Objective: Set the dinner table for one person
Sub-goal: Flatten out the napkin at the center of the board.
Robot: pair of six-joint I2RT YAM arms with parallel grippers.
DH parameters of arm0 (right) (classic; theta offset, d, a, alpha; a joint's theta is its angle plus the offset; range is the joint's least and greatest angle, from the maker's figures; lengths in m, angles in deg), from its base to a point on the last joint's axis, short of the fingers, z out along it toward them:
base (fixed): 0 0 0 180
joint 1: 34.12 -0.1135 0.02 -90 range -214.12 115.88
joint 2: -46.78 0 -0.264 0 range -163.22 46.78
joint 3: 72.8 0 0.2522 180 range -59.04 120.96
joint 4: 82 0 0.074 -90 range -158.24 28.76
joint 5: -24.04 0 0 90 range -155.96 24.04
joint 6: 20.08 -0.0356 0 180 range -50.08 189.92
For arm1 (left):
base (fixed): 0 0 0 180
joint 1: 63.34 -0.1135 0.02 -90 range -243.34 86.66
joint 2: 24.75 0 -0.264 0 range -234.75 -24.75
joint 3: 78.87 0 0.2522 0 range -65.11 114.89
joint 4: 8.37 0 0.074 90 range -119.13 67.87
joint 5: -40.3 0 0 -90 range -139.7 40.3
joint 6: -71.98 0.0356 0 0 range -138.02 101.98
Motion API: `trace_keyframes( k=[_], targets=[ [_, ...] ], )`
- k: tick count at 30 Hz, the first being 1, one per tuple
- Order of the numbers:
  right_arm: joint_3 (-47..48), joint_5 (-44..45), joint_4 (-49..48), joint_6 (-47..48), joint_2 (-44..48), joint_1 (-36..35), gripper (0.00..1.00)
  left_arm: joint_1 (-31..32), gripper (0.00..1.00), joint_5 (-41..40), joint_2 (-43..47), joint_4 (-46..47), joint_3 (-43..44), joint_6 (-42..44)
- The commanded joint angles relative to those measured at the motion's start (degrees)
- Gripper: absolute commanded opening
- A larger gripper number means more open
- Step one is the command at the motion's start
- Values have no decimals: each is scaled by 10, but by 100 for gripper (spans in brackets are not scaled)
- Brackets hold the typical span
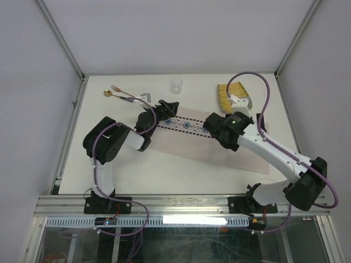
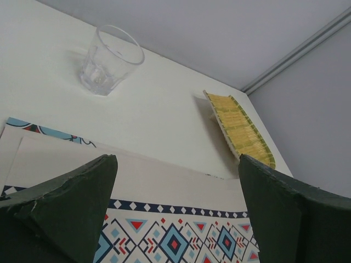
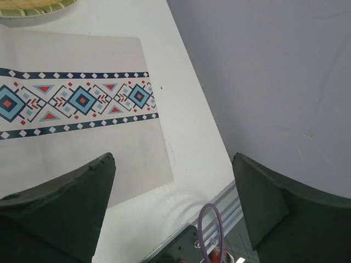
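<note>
Top view: placemat [image 1: 186,134] lies across the table [image 1: 137,170] — left gripper [image 2: 175,164] and right gripper [image 3: 174,159] gape wide, empty. Mat step seems done; next, grasp the far-right plate [image 1: 226,94].

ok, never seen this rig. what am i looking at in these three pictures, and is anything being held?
The left arm and right arm are robot arms bolted at the near edge of a white table. The wide picture comes from a fixed camera above and behind them. The other two come from a camera on each wrist, so the dark green wedges at the bottom are that arm's own fingers.

On the table are a pale placemat with a blue-red patterned band, a clear glass at the far middle, a yellow plate with a green rim at the far right, and a spoon and fork at the far left.

The left gripper and right gripper are both open over the placemat, holding nothing.
</note>
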Motion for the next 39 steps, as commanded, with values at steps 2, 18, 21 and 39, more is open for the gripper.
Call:
trace_keyframes(
  k=[2, 18, 21, 39],
  targets=[
    [25, 13, -38, -26, -70, 2, 81, 13, 96, 40, -36, 70, 39, 3],
    [23, -3, -175, 28, -130, 5, 59, 23, 95, 10, -83, 113, -6, 0],
    [15, -4, -178, 27, -117, 7, 70, 22, 95, -3, -73, 75, -19, -16],
    [-27, -161, -361, 152, -126, 26, 71, 22, 99, -148, 236, -421, -84, -41]
  ],
)
